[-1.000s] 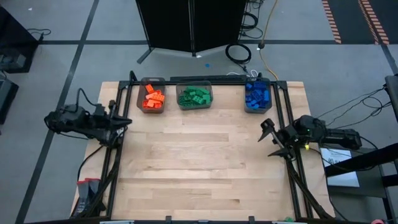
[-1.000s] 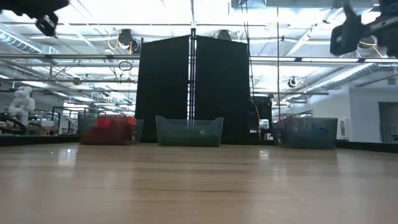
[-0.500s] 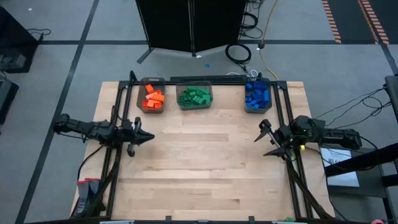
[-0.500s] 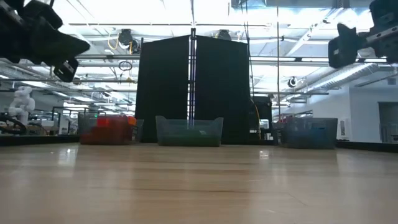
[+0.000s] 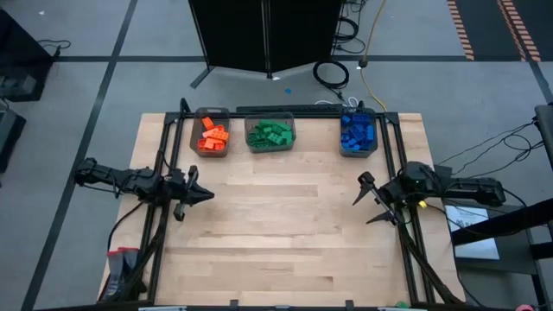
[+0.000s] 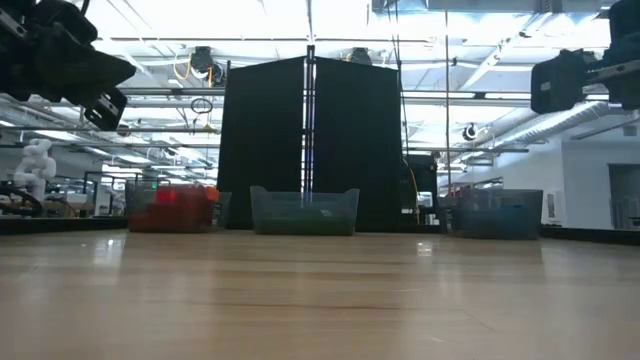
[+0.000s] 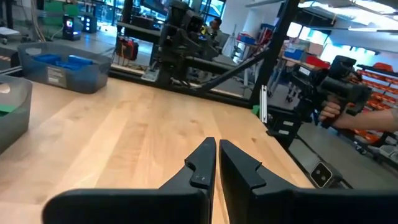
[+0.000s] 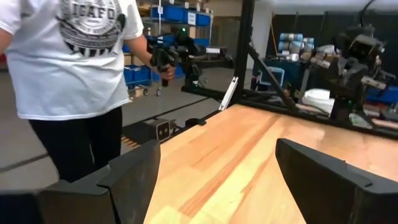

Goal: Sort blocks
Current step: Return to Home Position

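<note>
Your left end effector (image 5: pixel 208 196) has swung out from the left edge of the bench (image 5: pixel 276 250) and now hangs over it, fingers pressed together, holding nothing. The right end effector (image 5: pixel 365 199), near the right edge, has drifted slightly inward, spread wide and empty. Orange blocks (image 5: pixel 212 138), green blocks (image 5: pixel 270 134) and blue blocks (image 5: pixel 356 132) fill the bins (image 5: pixel 193 135) along the far edge. None lie loose, so sorting looks finished.

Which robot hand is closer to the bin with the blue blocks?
Right. The right gripper is at the right side of the table, a short way in front of the blue-block bin. The left gripper is far across, at the left side.
</note>
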